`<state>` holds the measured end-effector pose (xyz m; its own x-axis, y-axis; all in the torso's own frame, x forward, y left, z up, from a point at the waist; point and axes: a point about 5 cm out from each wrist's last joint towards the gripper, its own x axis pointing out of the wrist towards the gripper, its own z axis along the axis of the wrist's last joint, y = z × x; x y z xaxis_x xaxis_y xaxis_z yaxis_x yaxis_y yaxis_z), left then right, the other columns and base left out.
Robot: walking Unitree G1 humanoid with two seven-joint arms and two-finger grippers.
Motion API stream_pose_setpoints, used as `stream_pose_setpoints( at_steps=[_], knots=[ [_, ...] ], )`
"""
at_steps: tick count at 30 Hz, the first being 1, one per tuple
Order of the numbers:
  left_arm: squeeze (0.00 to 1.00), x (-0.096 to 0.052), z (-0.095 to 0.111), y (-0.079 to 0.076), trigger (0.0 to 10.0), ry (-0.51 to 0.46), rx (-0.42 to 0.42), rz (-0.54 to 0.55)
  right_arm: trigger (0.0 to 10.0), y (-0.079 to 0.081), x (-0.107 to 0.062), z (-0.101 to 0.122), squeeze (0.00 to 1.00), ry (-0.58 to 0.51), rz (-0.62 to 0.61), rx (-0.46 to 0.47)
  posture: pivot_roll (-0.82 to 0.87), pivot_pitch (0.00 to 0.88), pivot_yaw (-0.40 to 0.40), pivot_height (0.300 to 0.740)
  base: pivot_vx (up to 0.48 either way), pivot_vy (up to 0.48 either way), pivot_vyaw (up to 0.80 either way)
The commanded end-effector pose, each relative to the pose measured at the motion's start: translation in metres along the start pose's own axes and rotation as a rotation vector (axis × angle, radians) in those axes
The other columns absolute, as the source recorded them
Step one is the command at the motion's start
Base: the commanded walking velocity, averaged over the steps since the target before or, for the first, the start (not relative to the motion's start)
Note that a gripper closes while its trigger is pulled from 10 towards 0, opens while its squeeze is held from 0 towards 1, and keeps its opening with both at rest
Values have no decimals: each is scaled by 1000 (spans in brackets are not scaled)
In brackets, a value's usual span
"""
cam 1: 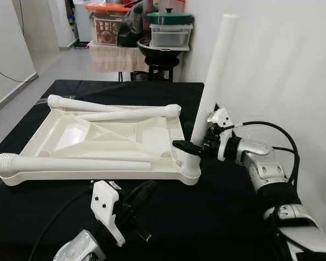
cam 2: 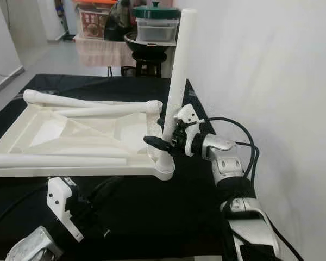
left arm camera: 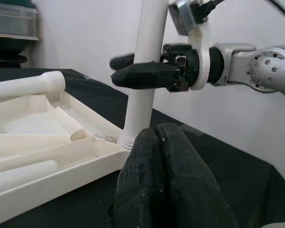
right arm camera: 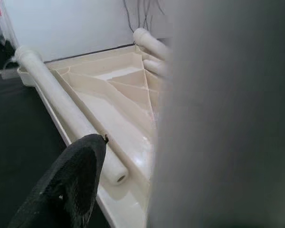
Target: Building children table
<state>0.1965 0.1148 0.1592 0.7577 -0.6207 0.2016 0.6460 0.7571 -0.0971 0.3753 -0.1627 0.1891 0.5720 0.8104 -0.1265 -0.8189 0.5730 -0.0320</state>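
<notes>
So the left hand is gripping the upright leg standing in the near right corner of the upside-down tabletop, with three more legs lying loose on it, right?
Not quite: it is the right hand gripping the upright leg, as the left eye view shows. The left hand sits low in front of the tabletop, off the leg. The rest holds: the leg stands in the near right corner, and three legs lie loose on it.

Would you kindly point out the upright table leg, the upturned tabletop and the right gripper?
upright table leg (cam 1: 213,76), left eye view, mid shaft.
upturned tabletop (cam 1: 92,175), left eye view, near rim.
right gripper (cam 1: 189,147), left eye view, between the fingertips at the leg.
</notes>
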Motion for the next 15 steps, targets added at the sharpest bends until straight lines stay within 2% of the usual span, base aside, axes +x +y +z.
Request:
stream_pose_setpoints(
  at_steps=[1, 7, 11, 12, 14, 15],
  knots=[
    [0, -2, 0, 1, 10000, 3, -7, 1, 10000, 2, 6, -7, 0, 4, 41, 117, 57, 0, -93, 740, 0, 0, 0],
    [0, -2, -1, 4, 10000, 5, -11, 10, 10000, -2, 1, -8, 0, -33, 85, 179, 46, 0, -84, 740, 0, 0, 0],
    [0, -1, -2, 4, 10000, 5, -11, 9, 10000, -1, 0, -10, 0, -24, 97, 170, 43, 0, -84, 740, 0, 0, 0],
    [0, -1, -2, 5, 10000, 4, -12, 9, 9216, -2, 1, -10, 0, -23, 97, 171, 42, 0, -84, 740, 0, 0, 0],
    [0, -1, -2, 5, 10000, 4, -12, 9, 9216, -2, 1, -10, 0, -23, 97, 171, 42, 0, -84, 740, 0, 0, 0],
    [0, 0, -3, 5, 10000, 3, -12, 10, 0, -3, 1, -10, 0, -31, 75, 168, 41, 0, -90, 740, 0, 0, 0]
  ],
)
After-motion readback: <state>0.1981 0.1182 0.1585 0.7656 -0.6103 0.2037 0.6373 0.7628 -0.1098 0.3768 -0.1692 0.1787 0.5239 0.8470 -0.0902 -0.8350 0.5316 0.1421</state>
